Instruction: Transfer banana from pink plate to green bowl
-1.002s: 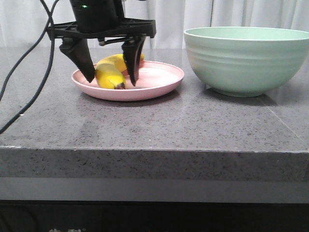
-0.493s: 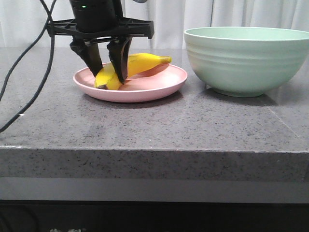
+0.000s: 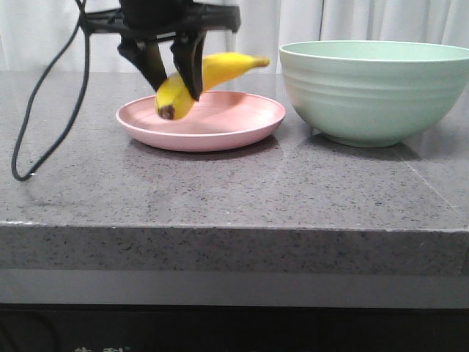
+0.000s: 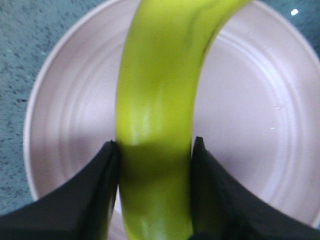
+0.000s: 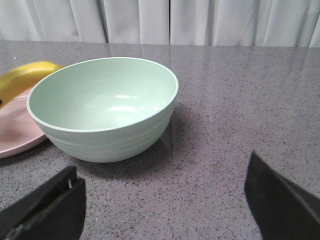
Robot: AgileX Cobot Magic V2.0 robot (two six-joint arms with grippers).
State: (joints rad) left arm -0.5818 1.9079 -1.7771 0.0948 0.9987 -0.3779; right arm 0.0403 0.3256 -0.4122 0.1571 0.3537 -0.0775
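Left gripper [image 3: 176, 77]: fingers pinching the banana near its dark-tipped end, hanging over the plate.
Banana [image 3: 209, 73]: being held clear above the pink plate, tilted, stem end pointing toward the bowl.
Pink plate [image 3: 242, 126]: sitting bare on the table.
Green bowl [image 3: 377, 92]: standing beside the plate, holding nothing.
Right gripper [image 5: 165, 200]: fingers spread wide, idling near the bowl.
Progress: pickup looking done; carrying across and releasing into the bowl remaining.

The left gripper's [image 4: 155, 165] two black fingers [image 4: 95, 200] clamp a curved yellow-green banana [image 4: 160, 100] above a round, shallow pale pink plate [image 4: 250, 115].
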